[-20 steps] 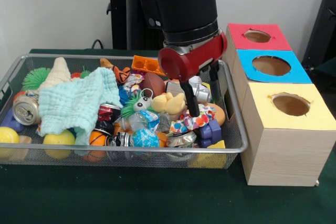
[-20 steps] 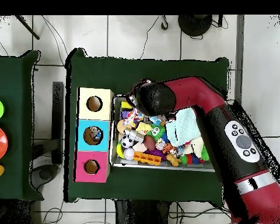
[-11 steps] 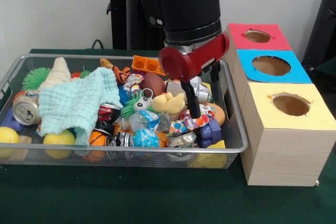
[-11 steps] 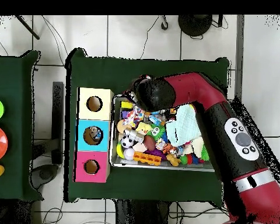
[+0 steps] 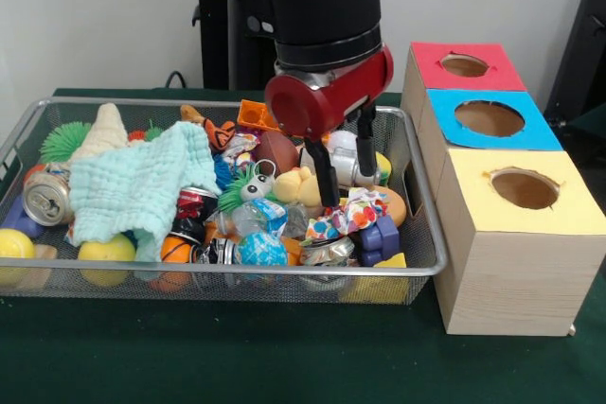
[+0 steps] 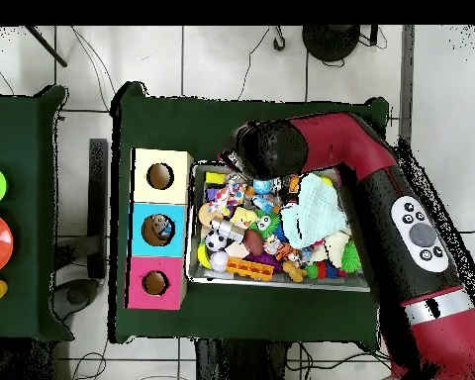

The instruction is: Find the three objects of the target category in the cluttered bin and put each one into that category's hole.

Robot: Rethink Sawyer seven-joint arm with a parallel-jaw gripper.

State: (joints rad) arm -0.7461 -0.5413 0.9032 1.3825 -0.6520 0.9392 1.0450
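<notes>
A wire bin is packed with mixed clutter: a pale green cloth, a crushed can, a green-haired toy, a yellow plush, a brown football, an orange block, a dotted fabric piece and a purple block. My gripper hangs open over the right part of the bin. Its fingers straddle a silvery can-like object, and the lower tip sits by the yellow plush. It holds nothing. In the overhead view the arm's head hides the gripper.
Three wooden boxes with round holes stand right of the bin: red top, blue top, yellow top. In the overhead view they lie left of the bin. Yellow balls and a green spiky ball fill the left end.
The arm has shifted left in the front view, away from the boxes, uncovering the silvery can-like object. The gripper stayed open and empty.
</notes>
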